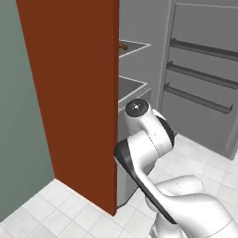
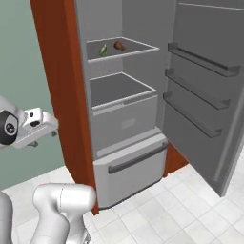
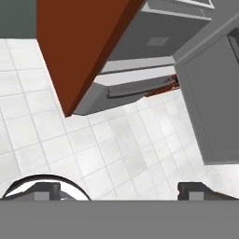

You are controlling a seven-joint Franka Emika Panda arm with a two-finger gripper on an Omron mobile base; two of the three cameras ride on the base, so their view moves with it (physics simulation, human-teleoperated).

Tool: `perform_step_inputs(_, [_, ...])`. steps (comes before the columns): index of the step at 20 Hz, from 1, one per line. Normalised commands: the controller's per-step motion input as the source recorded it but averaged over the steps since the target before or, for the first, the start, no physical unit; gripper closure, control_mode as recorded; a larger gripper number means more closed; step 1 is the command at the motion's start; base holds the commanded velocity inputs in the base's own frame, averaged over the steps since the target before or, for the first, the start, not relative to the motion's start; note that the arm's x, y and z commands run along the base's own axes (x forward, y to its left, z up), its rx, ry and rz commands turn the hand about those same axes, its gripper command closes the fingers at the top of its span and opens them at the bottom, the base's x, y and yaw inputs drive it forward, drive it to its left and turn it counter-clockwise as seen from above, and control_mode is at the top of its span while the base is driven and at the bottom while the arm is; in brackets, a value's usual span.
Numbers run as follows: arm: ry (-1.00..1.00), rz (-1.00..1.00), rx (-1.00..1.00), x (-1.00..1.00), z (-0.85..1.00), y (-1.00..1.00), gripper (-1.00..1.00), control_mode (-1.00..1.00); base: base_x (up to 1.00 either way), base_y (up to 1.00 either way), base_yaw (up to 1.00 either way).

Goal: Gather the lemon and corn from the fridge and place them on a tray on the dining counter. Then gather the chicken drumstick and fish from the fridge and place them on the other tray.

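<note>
**Fridge open, hand empty**

Up on the top shelf (image 2: pixel 125 47), upper middle of the right base view — a small green item, possibly the corn (image 2: pixel 103 49), beside the brown chicken drumstick (image 2: pixel 119 45). Low at frame left, gripper (image 2: pixel 44 125) spread wide, holding nothing — well apart from the fridge door (image 2: pixel 205 81) swung open at right.

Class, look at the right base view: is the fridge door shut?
No: the fridge door stands swung wide open to the right, showing the shelves, with two small items on the top shelf.
</note>
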Motion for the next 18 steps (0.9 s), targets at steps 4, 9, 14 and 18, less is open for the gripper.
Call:
perform_step_inputs(4, [0.00, 0.00, 0.00, 0.00, 0.00, 0.00, -1.00, 1.00, 0.41, -0.24, 0.28])
perform_step_inputs(9, [0.00, 0.00, 0.00, 0.00, 0.00, 0.00, -1.00, 1.00, 0.45, -0.27, 0.25])
perform_step_inputs(14, [0.00, 0.00, 0.00, 0.00, 0.00, 0.00, -1.00, 1.00, 0.49, -0.25, 0.23])
perform_step_inputs(18, [0.00, 0.00, 0.00, 0.00, 0.00, 0.00, -1.00, 1.00, 0.49, -0.36, 0.20])
